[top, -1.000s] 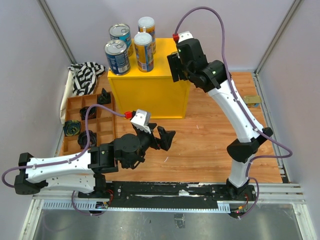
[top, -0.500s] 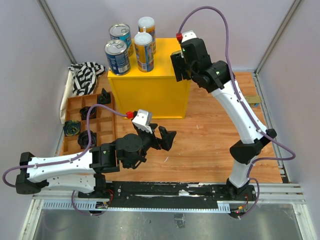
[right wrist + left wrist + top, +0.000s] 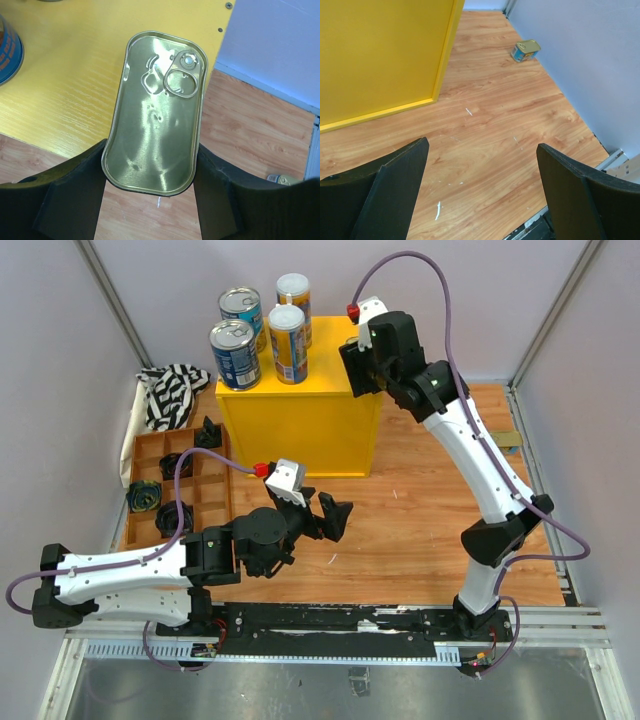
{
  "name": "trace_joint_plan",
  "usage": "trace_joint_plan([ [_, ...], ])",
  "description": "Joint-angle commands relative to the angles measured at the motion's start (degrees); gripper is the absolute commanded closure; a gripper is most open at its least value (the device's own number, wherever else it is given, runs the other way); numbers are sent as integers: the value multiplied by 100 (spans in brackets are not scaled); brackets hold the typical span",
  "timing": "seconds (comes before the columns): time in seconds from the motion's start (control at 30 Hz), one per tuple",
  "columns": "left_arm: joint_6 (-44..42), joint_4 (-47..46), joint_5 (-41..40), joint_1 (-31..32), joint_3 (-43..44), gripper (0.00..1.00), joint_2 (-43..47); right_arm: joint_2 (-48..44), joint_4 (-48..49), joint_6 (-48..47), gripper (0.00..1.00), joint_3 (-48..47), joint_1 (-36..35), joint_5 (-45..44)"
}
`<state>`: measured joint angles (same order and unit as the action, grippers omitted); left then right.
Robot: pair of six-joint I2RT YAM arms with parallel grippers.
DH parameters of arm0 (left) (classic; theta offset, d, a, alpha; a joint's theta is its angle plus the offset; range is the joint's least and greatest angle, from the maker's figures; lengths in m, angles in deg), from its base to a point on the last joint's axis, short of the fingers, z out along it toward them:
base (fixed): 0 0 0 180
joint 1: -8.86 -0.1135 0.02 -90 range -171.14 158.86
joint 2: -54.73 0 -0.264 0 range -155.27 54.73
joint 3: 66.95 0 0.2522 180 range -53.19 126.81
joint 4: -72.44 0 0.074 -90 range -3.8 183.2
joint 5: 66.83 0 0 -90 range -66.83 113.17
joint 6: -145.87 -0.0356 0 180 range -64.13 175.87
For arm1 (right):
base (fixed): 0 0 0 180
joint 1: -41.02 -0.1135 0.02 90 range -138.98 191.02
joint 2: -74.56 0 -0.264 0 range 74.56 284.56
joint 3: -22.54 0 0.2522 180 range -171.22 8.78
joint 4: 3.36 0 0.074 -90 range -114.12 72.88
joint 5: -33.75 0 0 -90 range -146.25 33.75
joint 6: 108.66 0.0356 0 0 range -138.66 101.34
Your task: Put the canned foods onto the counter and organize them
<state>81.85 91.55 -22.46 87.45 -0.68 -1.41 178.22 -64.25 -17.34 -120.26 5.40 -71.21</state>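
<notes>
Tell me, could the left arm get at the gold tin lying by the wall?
Probably yes: the left gripper is open and empty, and only bare table lies between it and the gold tin.

Wide blue-labelled cans (image 3: 235,353): 2; slim yellow-blue cans (image 3: 287,343): 2; flat gold tins (image 3: 157,110) (image 3: 525,50): 2; yellow cabinet (image 3: 300,430): 1; wooden tray (image 3: 205,490): 1; striped cloth (image 3: 170,390): 1
</notes>
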Motion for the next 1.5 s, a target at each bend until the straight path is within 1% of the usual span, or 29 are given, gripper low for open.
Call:
trace_joint_plan([
  [0.0,65,-49,-232,60,131,6,7,-244,516,-746,40,256,276,46],
  [0.13,68,-60,-238,60,118,6,-23,-489,1018,-1233,41,734,367,272],
  [0.23,79,-61,-228,60,119,6,-70,-670,1367,-1479,40,1103,521,598],
  [0.37,71,-172,-211,60,70,6,-72,-738,1569,-1587,40,1293,806,1391],
  [0.5,13,-297,-253,60,52,6,-127,-780,1734,-1779,40,1454,892,2168],
  [0.6,-51,-345,-292,60,60,6,-200,-792,1928,-1719,40,1543,1023,2770],
  [0.7,-111,-392,-344,52,57,6,-283,-754,2034,-1631,40,1512,1188,3382],
  [0.83,-112,-508,-415,34,11,6,-359,-493,1983,-1560,39,1192,1406,4254],
  [1.03,-92,-682,-510,21,-57,6,-507,-19,1938,-1380,39,658,1740,5122],
  [1.13,-73,-739,-535,3,-36,6,-632,206,1887,-1345,36,422,1784,5326],
  [1.23,-63,-755,-527,-1,10,6,-755,386,1849,-1353,30,278,1802,5398],
  [1.33,-30,-766,-526,-10,47,6,-860,467,1847,-1328,22,224,1804,5226],
  [1.47,-22,-819,-522,-14,74,6,-953,506,1855,-1307,15,191,1801,4867],
])
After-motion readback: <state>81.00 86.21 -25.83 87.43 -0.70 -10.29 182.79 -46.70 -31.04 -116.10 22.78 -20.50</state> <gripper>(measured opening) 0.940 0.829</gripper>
